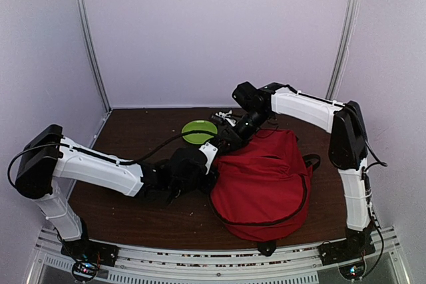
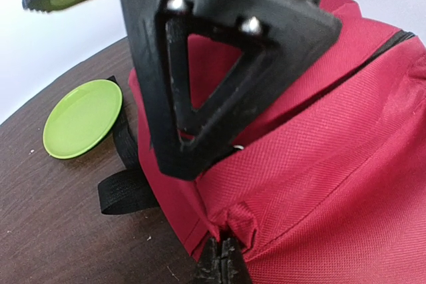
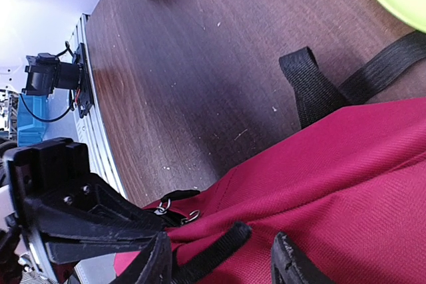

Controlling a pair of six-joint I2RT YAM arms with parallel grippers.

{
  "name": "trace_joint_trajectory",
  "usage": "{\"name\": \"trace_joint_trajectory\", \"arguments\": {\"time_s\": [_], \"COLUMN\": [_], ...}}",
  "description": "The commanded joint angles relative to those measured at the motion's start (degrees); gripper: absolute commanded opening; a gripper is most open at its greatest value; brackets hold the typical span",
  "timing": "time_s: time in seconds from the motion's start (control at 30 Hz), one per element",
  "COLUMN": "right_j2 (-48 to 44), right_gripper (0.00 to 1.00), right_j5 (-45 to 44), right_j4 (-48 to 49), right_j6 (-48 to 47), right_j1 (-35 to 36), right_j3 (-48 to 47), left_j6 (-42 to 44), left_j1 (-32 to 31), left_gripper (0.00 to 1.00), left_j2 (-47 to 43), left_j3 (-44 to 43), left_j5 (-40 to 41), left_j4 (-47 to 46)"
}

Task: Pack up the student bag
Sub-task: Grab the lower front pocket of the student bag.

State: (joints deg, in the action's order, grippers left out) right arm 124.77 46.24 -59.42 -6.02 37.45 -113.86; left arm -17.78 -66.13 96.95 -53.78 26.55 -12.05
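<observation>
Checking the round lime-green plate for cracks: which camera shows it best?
The left wrist view: the round lime-green plate lies whole and close beside the red fabric backpack. The top view shows it small and far; the right wrist view catches only its edge.

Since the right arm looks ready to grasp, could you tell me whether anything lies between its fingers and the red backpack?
Nothing visible does: the right gripper is at the student bag, its open fingers either side of the black loop. The left gripper pinches its fabric.
</observation>
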Motion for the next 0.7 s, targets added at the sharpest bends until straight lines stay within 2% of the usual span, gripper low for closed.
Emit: {"name": "trace_joint_trajectory", "arguments": {"time_s": [0.0,0.1,0.27,0.47,0.5,0.67], "right_j2": [1.95,2.14,1.95,-2.52,-3.54,-7.77], "right_gripper": [0.51,0.46,0.2,0.02,0.0,0.0], "right_j5": [2.03,3.68,4.85,3.26,2.98,2.32], "right_j4": [-2.22,-2.24,-2.44,-1.4,-0.96,1.43], "right_j6": [-0.77,-0.92,-1.9,-2.07,-1.99,-1.17], "right_j1": [1.7,2.1,2.11,0.09,-0.45,-2.75], "right_j3": [-1.26,-1.57,-2.77,-3.89,-3.58,0.14], "left_j6": [1.26,1.26,1.37,1.04,0.93,0.93], "left_j1": [-0.14,-0.19,-0.23,-0.23,-0.23,-0.23], "left_gripper": [0.0,0.0,0.0,0.0,0.0,0.0], "left_j2": [-2.05,-1.94,-1.67,-1.58,-1.58,-1.57], "left_j3": [-0.1,-0.1,-0.45,-0.3,-0.23,-0.4], "left_j5": [3.07,3.07,2.99,3.11,3.41,5.37], "left_j4": [-3.96,-4.01,-3.3,-2.47,-2.45,-1.61]}}
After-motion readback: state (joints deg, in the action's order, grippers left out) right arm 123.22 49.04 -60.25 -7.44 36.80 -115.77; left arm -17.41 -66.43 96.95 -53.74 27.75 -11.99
